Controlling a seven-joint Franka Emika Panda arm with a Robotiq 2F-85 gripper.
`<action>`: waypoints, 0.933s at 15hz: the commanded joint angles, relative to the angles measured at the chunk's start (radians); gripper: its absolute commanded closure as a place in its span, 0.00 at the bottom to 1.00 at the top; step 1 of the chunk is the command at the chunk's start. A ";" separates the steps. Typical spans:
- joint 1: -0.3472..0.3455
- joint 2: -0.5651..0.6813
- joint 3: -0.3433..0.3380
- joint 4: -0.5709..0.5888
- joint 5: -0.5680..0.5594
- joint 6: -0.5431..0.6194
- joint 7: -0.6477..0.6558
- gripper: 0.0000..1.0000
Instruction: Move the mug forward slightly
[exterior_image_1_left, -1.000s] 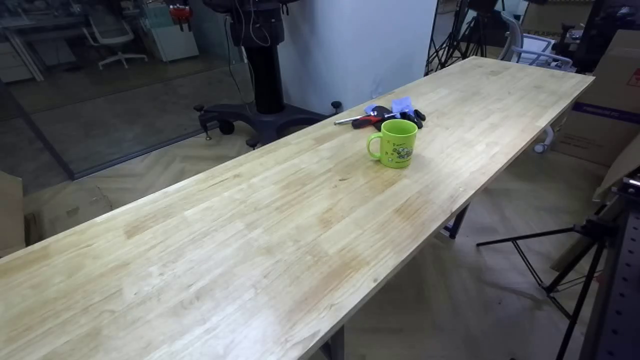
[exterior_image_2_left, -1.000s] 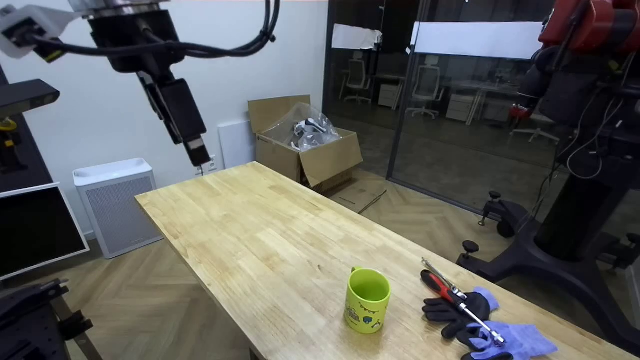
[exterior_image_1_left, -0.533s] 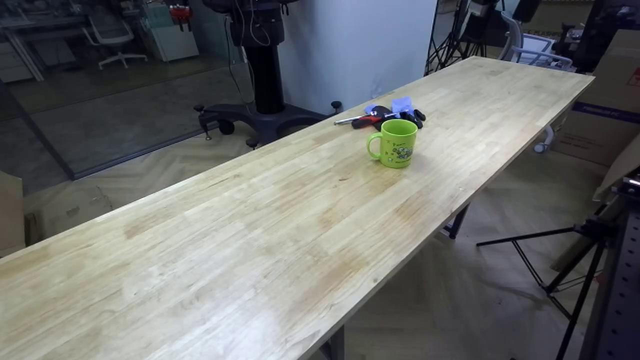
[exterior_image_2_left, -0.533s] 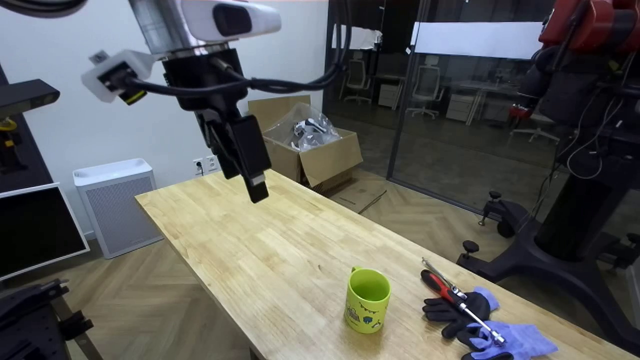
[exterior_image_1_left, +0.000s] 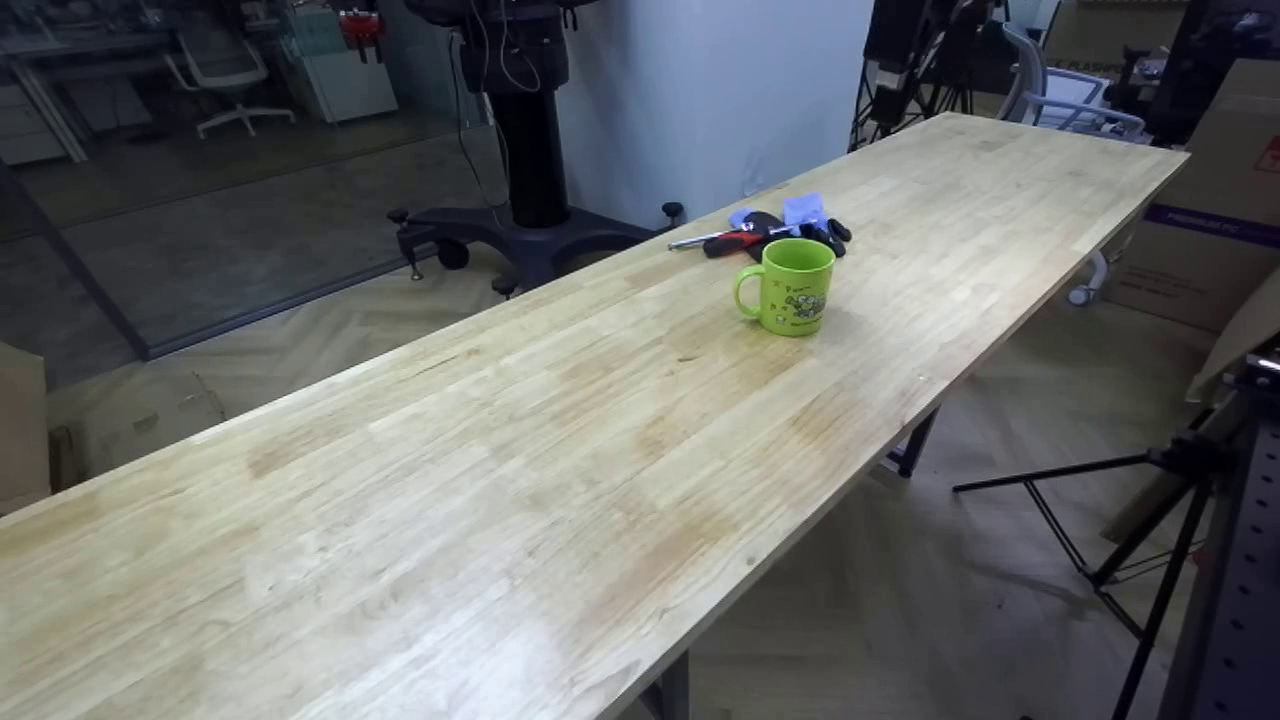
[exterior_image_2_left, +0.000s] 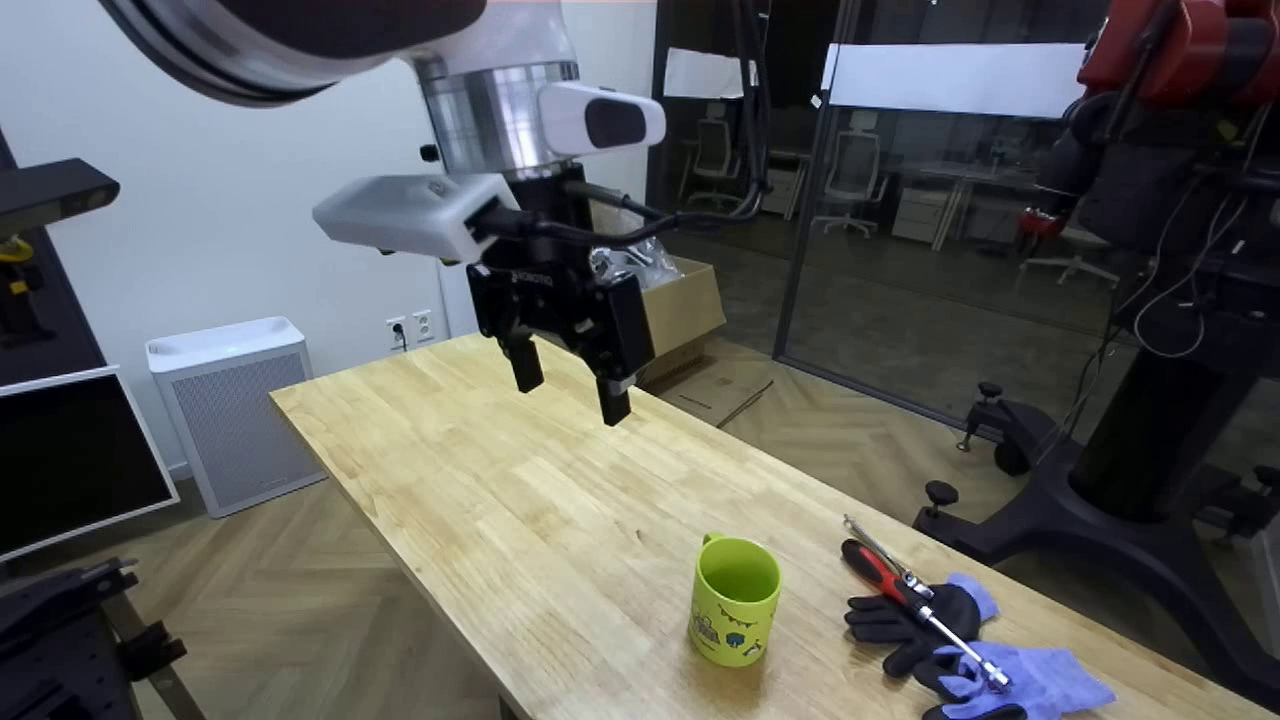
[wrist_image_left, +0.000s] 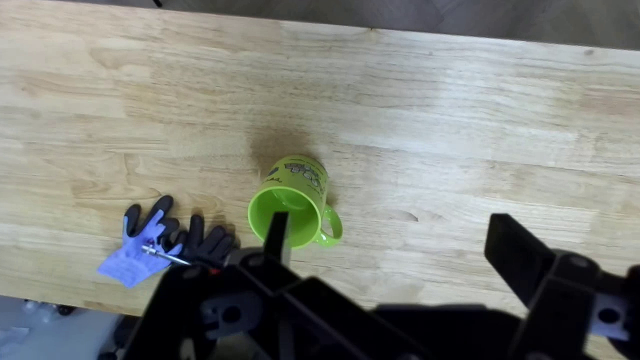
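The lime-green mug (exterior_image_1_left: 795, 295) stands upright on the wooden table (exterior_image_1_left: 480, 480). It also shows in an exterior view (exterior_image_2_left: 735, 605) and in the wrist view (wrist_image_left: 302, 172). Dark drawings mark its side. In the wrist view its handle points right. My gripper (exterior_image_2_left: 572, 402) is open and empty, in the air above the table and apart from the mug. In the wrist view the gripper (wrist_image_left: 391, 217) has its left finger overlapping the mug's opening and its right finger over bare wood. That left finger hides part of the mug's rim.
Blue-and-black gloves (exterior_image_2_left: 1040, 680) with a red-and-black screwdriver (exterior_image_2_left: 880, 575) and a metal ratchet lie beside the mug. The gloves also show in the wrist view (wrist_image_left: 132, 260). A table edge runs across the top of the wrist view. An open cardboard box (exterior_image_2_left: 690, 310) stands behind the table.
In an exterior view my arm and gripper have moved right and down, closer to the mug, and the gripper has turned so both fingers show apart. The mug and gloves have not moved.
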 joint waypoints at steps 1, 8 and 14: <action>0.023 0.009 -0.023 0.007 -0.008 0.001 0.000 0.00; 0.030 0.111 -0.050 0.104 0.044 -0.007 -0.011 0.00; 0.035 0.387 -0.073 0.384 0.092 -0.046 -0.076 0.00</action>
